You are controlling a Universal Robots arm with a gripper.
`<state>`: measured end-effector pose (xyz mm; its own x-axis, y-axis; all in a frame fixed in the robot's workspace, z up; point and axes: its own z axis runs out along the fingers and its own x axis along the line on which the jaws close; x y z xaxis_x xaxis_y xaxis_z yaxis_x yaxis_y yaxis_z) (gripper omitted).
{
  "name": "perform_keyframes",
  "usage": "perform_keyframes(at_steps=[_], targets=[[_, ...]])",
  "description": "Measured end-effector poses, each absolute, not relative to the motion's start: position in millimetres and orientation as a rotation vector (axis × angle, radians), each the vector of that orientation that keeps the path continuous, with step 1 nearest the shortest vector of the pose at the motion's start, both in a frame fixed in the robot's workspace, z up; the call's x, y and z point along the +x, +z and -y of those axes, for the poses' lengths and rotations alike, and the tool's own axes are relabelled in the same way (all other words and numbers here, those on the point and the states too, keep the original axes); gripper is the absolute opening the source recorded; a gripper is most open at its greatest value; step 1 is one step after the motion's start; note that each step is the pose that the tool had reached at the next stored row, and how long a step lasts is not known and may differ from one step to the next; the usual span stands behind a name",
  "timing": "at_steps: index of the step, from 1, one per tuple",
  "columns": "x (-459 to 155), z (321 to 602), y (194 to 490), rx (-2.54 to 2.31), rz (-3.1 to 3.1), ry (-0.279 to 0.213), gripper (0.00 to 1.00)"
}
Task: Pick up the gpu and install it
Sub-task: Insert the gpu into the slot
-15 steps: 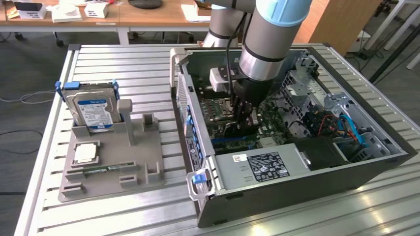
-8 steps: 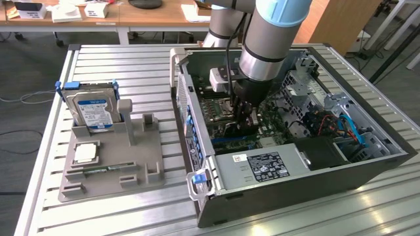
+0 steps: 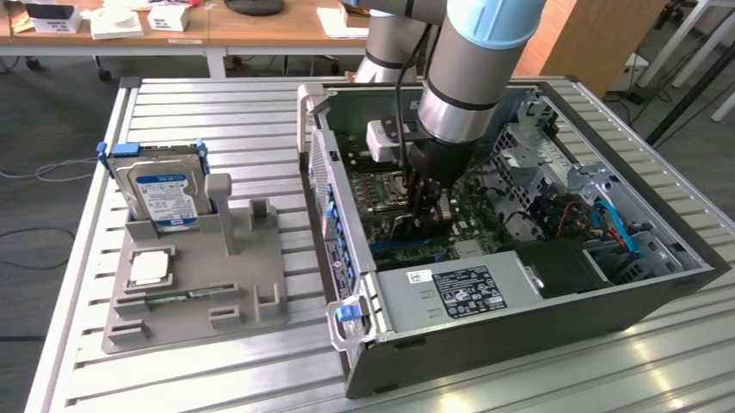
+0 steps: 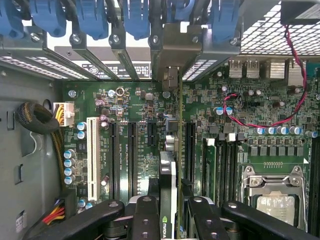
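tool (image 4: 170, 212) clamped on gpu (image 4: 168, 175), card edge-on above motherboard (image 4: 140, 150) inside case (image 3: 643, 301).

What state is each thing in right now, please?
gpu: held on edge by the pincer, over the motherboard slots inside the case.
pincer: shut on the gpu.
computer case: side open, lying on the table.
hard drive: upright in the grey holder.
memory stick: standing on its long edge in the grey holder.

The gpu (image 4: 172, 150) stands edge-on in the motherboard (image 4: 135, 145).
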<state>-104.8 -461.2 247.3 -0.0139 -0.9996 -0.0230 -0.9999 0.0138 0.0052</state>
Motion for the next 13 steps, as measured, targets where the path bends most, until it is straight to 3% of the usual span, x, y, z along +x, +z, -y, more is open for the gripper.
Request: perform_keyframes(at_steps=[13], targets=[[-104.8, 461.2, 246.3, -2.197, -2.228, 0.031, 0.27]])
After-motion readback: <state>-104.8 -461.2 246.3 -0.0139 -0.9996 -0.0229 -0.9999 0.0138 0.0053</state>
